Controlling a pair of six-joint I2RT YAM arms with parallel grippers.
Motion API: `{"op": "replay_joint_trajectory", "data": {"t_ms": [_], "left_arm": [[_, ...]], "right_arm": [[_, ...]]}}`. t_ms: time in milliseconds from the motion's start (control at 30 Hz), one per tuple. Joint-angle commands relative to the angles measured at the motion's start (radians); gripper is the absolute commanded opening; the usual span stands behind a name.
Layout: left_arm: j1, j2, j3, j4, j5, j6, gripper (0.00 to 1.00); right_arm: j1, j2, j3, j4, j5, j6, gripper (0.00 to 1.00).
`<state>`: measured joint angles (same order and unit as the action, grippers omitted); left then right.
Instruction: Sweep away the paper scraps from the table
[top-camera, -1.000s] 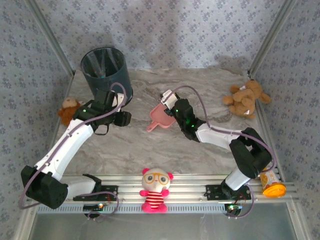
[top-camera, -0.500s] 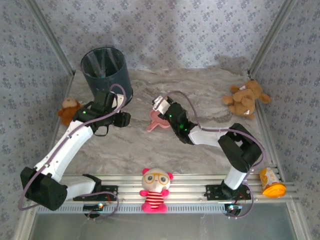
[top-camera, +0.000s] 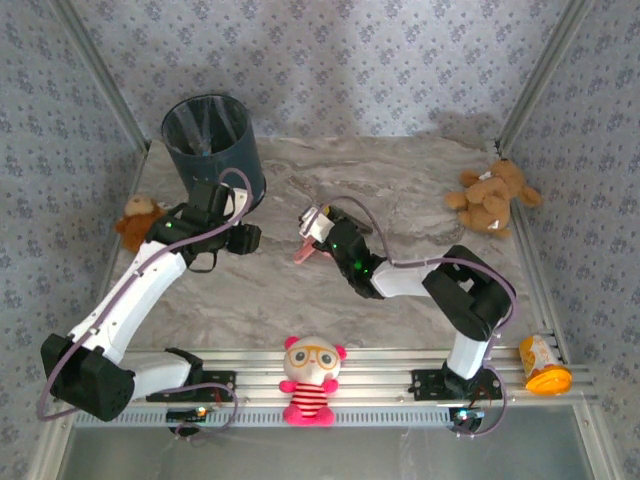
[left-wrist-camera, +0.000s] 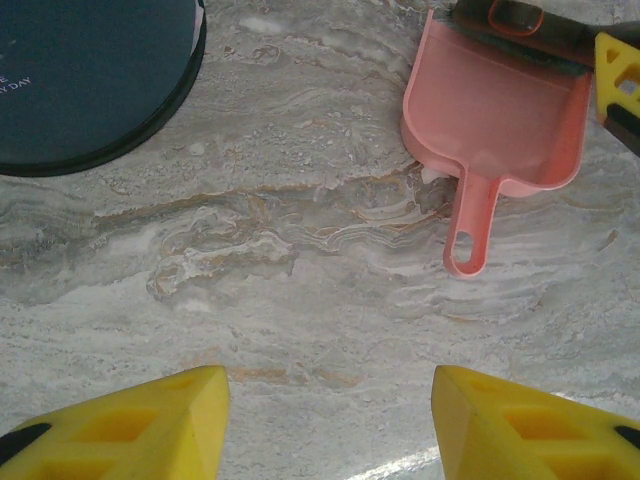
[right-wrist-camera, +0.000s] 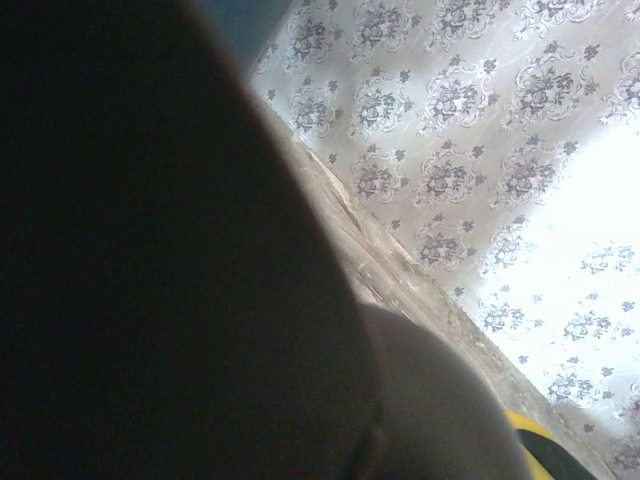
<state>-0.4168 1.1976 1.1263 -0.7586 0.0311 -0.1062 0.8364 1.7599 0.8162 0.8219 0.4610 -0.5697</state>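
The paper scraps should be featherlight and flimsy, better swept than pinched; where they lie I cannot tell. The pink dustpan (left-wrist-camera: 500, 110), stiff light plastic, lies flat on the worktop (left-wrist-camera: 300, 300), best taken by its handle (left-wrist-camera: 470, 225). The left claw (left-wrist-camera: 325, 420) gapes empty; the right claw (top-camera: 316, 222) is closed on a dark brush beside the dustpan.

Left arm: runs from the near-left base up toward the far left, wrist turned right. Left claw (left-wrist-camera: 325, 420) faces down, fingers (left-wrist-camera: 150, 420) apart, nothing between them. Right arm: sharp bend at the elbow out on the right, forearm running left toward the middle. Right claw (top-camera: 316, 222) sits closed on a dark brush at centre, one yellow finger showing in the left wrist view.
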Motion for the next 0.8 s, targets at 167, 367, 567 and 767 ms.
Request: {"op": "replay_joint_trajectory", "data": {"t_ms": [167, 367, 567, 767], "left_arm": [[0.006, 0.0, 0.003, -0.015, -0.022, 0.012, 0.56], [0.006, 0.008, 0.001, -0.022, -0.031, 0.015, 0.56], [0.006, 0.014, 0.002, -0.028, -0.042, 0.021, 0.56], [0.006, 0.02, 0.004, -0.032, -0.048, 0.025, 0.56]], "right_arm": [[0.044, 0.029, -0.048, 0.04, 0.058, 0.032, 0.25], [0.064, 0.024, -0.065, 0.031, 0.07, 0.06, 0.36], [0.082, 0.021, -0.081, 0.014, 0.08, 0.098, 0.41], [0.102, 0.023, -0.098, 0.008, 0.096, 0.122, 0.47]]}}
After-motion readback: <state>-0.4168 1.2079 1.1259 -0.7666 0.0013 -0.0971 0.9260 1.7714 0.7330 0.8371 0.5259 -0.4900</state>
